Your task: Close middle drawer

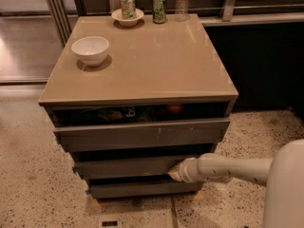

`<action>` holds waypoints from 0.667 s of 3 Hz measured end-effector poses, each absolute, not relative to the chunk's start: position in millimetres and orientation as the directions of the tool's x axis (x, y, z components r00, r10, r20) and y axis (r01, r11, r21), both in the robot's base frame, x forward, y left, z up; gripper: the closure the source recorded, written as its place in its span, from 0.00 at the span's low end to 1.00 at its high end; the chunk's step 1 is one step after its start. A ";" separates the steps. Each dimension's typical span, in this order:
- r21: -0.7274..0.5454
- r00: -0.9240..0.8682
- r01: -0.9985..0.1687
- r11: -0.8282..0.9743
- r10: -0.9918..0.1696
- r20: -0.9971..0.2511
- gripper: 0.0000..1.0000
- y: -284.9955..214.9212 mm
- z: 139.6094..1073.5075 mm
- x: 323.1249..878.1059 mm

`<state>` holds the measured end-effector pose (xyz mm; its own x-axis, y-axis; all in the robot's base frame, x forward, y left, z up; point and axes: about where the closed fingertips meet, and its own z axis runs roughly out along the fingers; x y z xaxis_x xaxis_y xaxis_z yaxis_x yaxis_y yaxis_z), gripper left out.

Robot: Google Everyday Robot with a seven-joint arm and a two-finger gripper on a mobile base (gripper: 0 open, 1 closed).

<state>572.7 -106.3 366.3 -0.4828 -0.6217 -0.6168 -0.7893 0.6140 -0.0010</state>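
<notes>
The middle drawer (124,167) is the plain grey-brown front of medium height in the cabinet, below the taller front with a small pale centre mark (142,134). It stands a little out from the cabinet, with a dark gap above it. My gripper (174,172) is at the end of the pale arm (228,169) coming in from the right. Its tip is against the right part of the middle drawer's front. The drawer's inside is hidden.
The top drawer is partly open, with dark items and an orange thing (174,109) inside. The slimmer bottom front (137,189) sits below. On the cabinet top (152,61) are a white bowl (90,49), a can on a plate (127,6), another can (159,7) and a bottle (182,2). Speckled floor lies around.
</notes>
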 end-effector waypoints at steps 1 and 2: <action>-0.013 -0.480 -0.790 0.613 -0.631 -0.610 1.00 -121.1 366.8 573.4; -0.017 -0.478 -0.791 0.612 -0.634 -0.608 1.00 -125.3 367.7 572.9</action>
